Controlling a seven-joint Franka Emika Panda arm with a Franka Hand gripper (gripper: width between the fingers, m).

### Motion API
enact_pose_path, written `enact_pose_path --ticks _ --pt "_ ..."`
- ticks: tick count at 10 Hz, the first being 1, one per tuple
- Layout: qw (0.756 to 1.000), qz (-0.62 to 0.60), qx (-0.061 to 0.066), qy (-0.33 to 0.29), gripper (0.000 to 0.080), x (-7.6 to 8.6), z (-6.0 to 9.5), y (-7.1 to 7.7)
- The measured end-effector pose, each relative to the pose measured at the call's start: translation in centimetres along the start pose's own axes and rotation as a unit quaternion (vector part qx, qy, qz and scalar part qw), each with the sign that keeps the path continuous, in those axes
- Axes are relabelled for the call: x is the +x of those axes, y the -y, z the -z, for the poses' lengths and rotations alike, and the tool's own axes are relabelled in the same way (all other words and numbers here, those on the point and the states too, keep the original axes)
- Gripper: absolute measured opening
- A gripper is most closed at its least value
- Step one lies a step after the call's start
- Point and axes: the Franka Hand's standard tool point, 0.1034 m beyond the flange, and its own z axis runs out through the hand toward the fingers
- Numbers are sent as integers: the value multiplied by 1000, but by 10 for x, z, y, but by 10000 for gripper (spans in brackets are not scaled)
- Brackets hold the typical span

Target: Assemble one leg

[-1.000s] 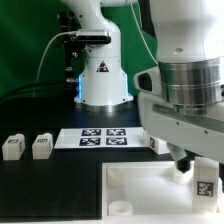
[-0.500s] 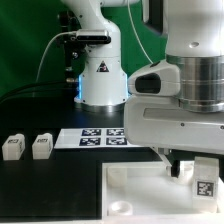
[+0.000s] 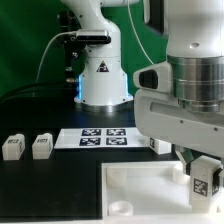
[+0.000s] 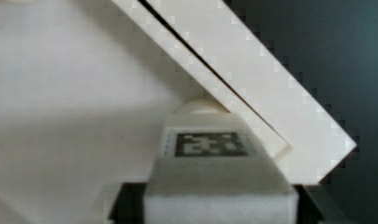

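The leg (image 3: 203, 180), a small white tagged block (image 4: 211, 143), stands upright over the white panel (image 3: 140, 190)'s near right corner.

two loose legs (image 3: 12, 148) (image 3: 41, 147) side by side at exterior view's left | marker board (image 3: 104, 136) to their right, before robot base (image 3: 103, 78) | square panel (image 3: 140, 190) nearest camera | held leg (image 3: 203, 181) over panel's right edge

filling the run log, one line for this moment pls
pincer: shut on leg | leg: over panel corner | spare legs: on table | marker board: untouched
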Motion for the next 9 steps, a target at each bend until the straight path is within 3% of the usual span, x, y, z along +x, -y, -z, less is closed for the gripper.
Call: enact_pose_path --ticks 2,3,5,7,9 --pt "995 -95 1 0 290 -1 0 2" --pt "983 -182 11 6 290 1 0 2" --pt "934 -353 38 39 290 4 1 2" --pt "885 -460 50 53 291 3 1 4" --pt "860 -505 50 53 292 5 1 3"
